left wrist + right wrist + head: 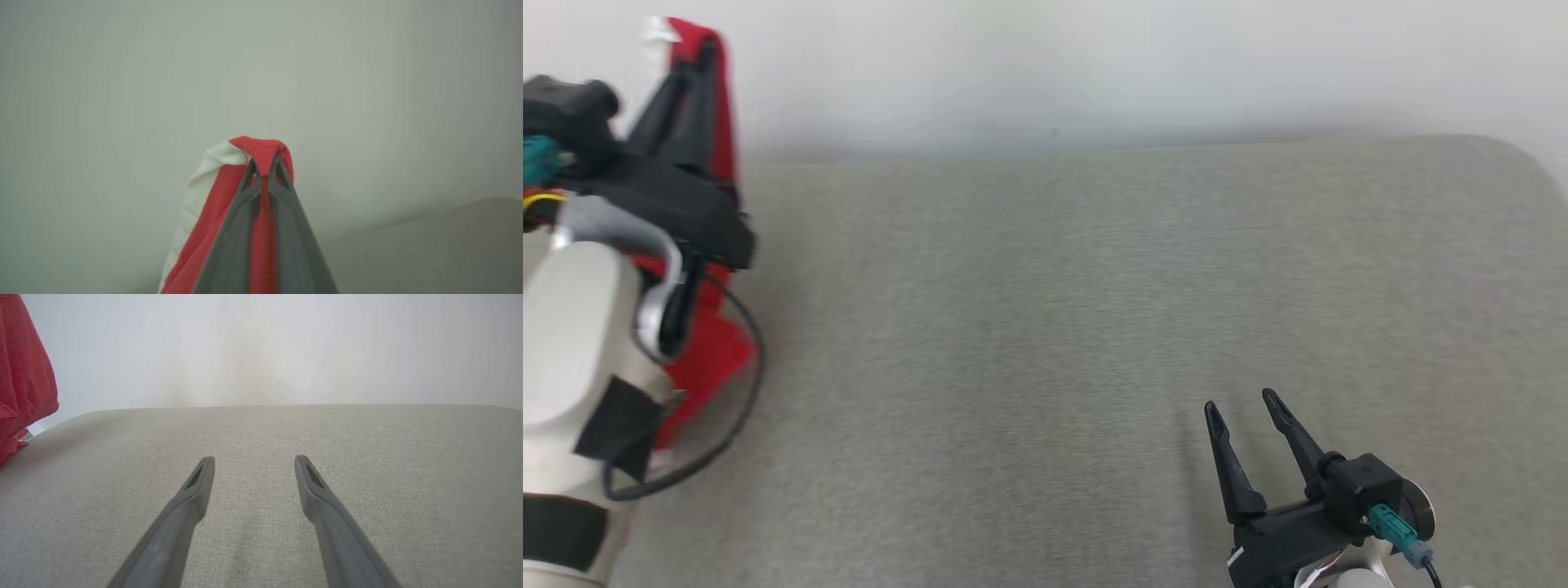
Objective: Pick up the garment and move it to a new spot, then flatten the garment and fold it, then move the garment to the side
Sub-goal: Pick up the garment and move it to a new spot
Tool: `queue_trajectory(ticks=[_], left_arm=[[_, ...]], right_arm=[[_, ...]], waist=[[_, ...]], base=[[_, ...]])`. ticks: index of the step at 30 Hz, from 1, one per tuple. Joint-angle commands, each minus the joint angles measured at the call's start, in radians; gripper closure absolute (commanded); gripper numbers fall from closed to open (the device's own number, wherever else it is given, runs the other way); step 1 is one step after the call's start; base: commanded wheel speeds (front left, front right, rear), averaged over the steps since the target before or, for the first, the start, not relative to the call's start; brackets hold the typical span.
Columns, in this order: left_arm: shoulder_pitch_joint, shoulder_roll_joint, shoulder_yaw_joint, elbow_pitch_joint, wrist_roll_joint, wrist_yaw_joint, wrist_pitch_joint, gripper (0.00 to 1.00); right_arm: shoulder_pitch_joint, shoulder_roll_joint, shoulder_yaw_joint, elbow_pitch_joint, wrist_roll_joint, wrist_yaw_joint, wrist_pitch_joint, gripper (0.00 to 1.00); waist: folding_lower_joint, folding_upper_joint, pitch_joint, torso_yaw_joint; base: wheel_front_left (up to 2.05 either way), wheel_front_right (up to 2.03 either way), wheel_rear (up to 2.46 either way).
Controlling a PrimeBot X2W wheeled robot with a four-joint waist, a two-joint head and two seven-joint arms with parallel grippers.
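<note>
The two dark fingers [235, 228] of the left gripper [264, 166] are pressed close together and pinch a fold of the garment [261, 148] right at their tips. The garment is red with a white part. It hangs down from the tips at the far left of the scene, lifted up over the grey cloth surface [1054, 327]. Its lower red end is down by the left edge of that surface, but I cannot tell if it touches there. In the head view, the pale left arm [572, 343] and a black cable [756, 392] are in front of much of the garment. The right gripper [253, 465] is near and to the right, well apart from the garment. Its fingers [327, 506] are spread wide over the bare grey surface. Behind the surface, at the far side, stands a plain pale wall [1094, 65].
</note>
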Motion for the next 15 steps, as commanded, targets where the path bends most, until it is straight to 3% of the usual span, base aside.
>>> queue_trajectory(ticks=[1, 5, 15], left_arm=[[0.006, -0.015, -0.021, -0.017, -0.02, 0.002, -0.001, 1.0], [0.011, -0.064, -0.1, -0.045, -0.06, 0.002, -0.008, 1.0], [-0.049, -0.219, -0.221, -0.064, -0.177, 0.002, -0.046, 1.0]], right_arm=[[0.005, 0.007, -0.002, 0.002, 0.007, -0.002, 0.0, 0.0], [0.012, 0.017, -0.007, 0.003, 0.001, -0.002, -0.001, 0.0], [0.01, 0.027, -0.016, 0.012, 0.004, -0.002, 0.0, 0.0]], waist=[[0.0001, 0.0, -0.029, -0.092], [0.0001, 0.0, -0.034, -0.177], [0.0001, 0.0, -0.032, -0.316]], base=[[0.0, 0.0, 0.0], [0.0, 0.0, 0.0], [0.0, 0.0, 0.0]])
